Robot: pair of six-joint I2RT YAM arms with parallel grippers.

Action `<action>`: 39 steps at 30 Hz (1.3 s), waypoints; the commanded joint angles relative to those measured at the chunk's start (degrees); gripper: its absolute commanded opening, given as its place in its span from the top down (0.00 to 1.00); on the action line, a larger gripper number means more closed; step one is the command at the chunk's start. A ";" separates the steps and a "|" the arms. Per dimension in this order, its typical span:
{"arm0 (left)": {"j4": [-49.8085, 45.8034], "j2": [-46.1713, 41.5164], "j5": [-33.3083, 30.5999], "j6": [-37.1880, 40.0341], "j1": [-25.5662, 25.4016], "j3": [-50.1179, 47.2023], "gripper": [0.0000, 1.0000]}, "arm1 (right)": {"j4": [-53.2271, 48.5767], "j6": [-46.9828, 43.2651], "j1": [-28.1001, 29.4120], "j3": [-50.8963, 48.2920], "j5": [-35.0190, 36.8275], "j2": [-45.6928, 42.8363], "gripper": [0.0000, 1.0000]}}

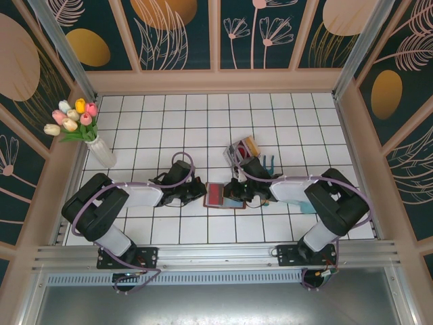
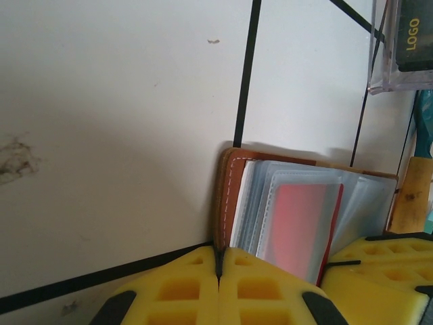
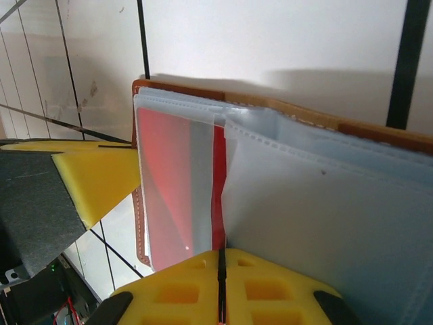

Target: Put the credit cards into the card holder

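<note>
Card holder [image 2: 224, 193] lies open on the white tiled table [image 2: 122, 101], directly between the two grippers, its clear sleeves [image 3: 325, 223] fanned upward. Left gripper [image 2: 218, 263] has its fingers pressed together right at the holder's brown leather edge; whether it pinches the leather or only pins it is unclear. Right gripper [image 3: 221, 265] has its fingers closed on the bare edge of a red card [image 3: 218, 176]. The card sits mostly inside a sleeve just ahead of the fingertips, with a narrow strip showing outside. Risks, as a judgement: pushing further with the card clamped could buckle the soft sleeve or bend the card rather than seat it. Letting go too soon could leave the strip out, so the card slides back. If the left hold slips, the holder may skate across the smooth tile. Both grippers work very close together, so their yellow fingers could bump.
</note>
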 commanded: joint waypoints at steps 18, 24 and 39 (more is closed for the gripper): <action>-13.66 -7.81 -14.03 2.45 -0.36 4.80 0.54 | -39.91 -40.28 -6.05 39.79 37.90 7.76 0.62; -12.01 -6.28 -14.04 2.44 -0.31 8.05 0.50 | -41.07 -42.69 -2.53 44.82 44.36 15.56 0.62; -9.32 -2.51 -12.86 0.94 -0.28 10.80 0.50 | -41.07 -44.21 -0.94 46.41 50.34 22.52 0.60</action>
